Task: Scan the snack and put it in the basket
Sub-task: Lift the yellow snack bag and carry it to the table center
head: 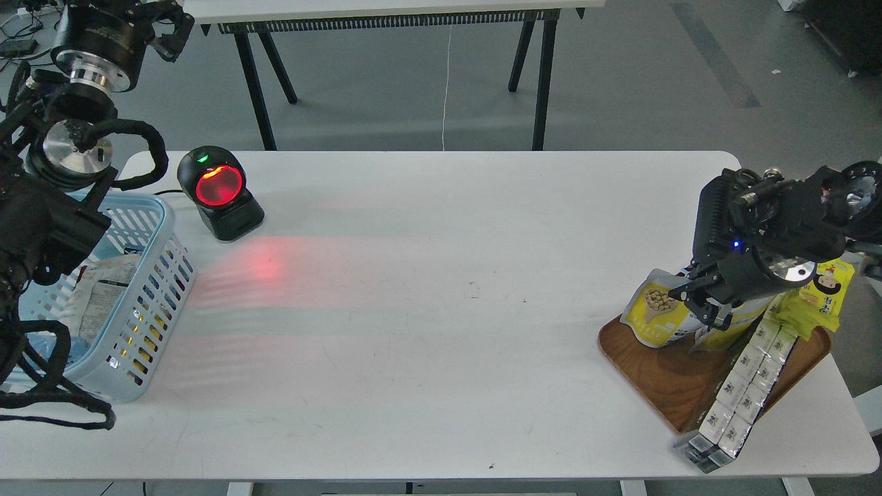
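The snack (658, 310), a small pouch with a white top, a yellow bottom and a bean picture, is tilted up over the left end of the brown wooden tray (679, 389). My right gripper (703, 297) is shut on the pouch's right edge and holds it up. The light blue basket (162, 219) stands at the table's left edge, far from the pouch. My left arm rises beside the basket; its gripper (148, 17) is at the top left corner, partly cut off, and its fingers cannot be told apart.
A black barcode scanner (218, 191) with a glowing red window stands right of the basket and casts red light on the table. The tray also holds a bright yellow cartoon-face packet (823, 293) and a strip of white sachets (741, 386). Packets lie in the basket.
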Tool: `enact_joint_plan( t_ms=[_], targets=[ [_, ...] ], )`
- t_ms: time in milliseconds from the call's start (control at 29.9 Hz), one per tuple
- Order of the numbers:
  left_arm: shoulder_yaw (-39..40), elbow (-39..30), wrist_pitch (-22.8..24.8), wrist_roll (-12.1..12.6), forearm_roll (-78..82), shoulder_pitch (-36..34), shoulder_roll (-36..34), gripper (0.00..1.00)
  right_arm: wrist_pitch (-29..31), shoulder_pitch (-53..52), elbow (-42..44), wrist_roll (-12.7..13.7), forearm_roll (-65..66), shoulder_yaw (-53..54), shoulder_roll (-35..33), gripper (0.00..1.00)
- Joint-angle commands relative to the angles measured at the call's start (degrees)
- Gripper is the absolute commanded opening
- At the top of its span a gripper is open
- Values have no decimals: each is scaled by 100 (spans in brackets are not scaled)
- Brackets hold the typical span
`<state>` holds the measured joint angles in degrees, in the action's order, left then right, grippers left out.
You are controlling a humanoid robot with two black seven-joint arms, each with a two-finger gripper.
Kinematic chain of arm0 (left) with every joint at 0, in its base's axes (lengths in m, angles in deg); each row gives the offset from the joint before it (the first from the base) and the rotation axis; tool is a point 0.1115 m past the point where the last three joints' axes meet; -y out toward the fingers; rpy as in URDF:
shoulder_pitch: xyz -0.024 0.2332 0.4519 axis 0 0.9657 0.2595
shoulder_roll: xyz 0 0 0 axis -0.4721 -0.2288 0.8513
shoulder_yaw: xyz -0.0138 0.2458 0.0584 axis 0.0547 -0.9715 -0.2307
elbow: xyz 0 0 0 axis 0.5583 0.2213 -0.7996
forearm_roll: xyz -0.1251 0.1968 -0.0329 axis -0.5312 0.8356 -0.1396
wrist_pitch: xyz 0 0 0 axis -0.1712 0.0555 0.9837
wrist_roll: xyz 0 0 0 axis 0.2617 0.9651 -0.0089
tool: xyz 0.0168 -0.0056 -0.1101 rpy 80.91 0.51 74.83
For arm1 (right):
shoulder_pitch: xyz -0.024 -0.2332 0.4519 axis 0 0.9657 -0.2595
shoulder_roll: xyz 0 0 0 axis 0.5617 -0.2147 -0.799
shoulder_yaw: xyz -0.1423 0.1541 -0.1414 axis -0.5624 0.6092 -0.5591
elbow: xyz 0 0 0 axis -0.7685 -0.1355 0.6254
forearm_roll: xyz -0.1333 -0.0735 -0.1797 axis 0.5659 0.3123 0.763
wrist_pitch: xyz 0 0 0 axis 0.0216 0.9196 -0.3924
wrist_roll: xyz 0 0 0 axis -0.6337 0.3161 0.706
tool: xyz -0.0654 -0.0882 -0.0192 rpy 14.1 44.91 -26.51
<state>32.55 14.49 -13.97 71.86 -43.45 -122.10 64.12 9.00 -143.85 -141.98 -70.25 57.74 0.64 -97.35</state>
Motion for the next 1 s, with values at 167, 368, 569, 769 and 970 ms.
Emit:
enact_joint_plan(
  t_ms=[167, 368, 569, 769, 970],
  targets=[
    [-1, 2, 1, 0, 0, -2, 0, 100, 12, 14, -30, 0, 0, 512, -19, 0],
    [-1, 2, 1, 0, 0, -2, 0, 100, 29, 22, 14, 0, 0, 1293, 112, 0],
    [8, 2, 1, -9, 0, -2, 0, 100, 161, -39, 295, 0, 0, 2085, 903, 0],
    [-1, 2, 1, -9, -9, 7, 0, 100, 170, -48, 559, 0, 0, 2191, 1632, 0],
    [34, 2, 1, -18, -18, -2, 9, 100, 161, 14, 980, 0, 0, 2200, 2344, 0]
  ],
)
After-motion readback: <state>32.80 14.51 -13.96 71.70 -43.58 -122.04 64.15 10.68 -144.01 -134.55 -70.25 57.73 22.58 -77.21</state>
